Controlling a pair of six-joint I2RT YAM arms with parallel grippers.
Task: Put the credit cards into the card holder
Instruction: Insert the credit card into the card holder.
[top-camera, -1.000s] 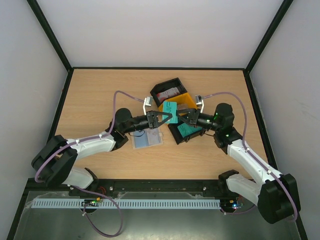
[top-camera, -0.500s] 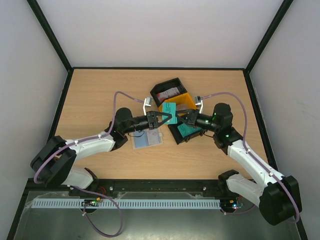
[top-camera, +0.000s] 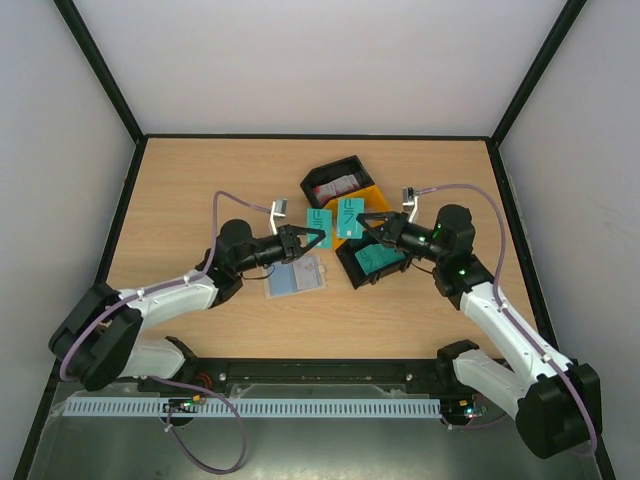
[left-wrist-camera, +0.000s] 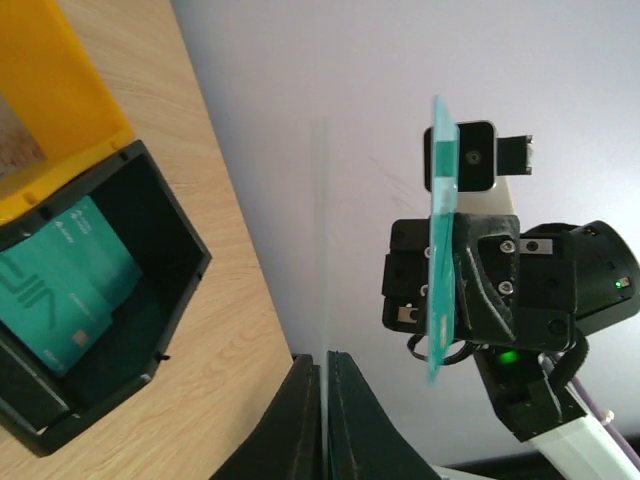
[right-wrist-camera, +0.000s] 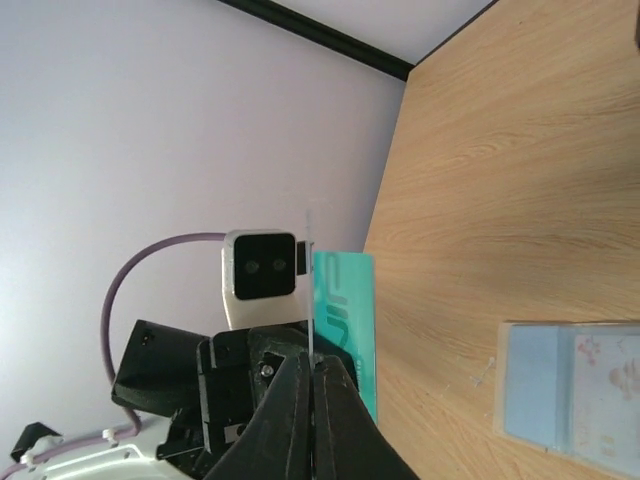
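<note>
Separated since a second ago: left teal card (top-camera: 320, 221) clenched in the left jaws, right teal card (top-camera: 349, 212) in the right jaws, both aloft by the tray (top-camera: 368, 194), forearms reaching inward. Own card only an edge-on line from each wrist. Third teal card (left-wrist-camera: 60, 285) in the tray's black bay, from the left wrist; card holder (right-wrist-camera: 570, 385) flat on the bench (top-camera: 200, 190), from the right.
</note>
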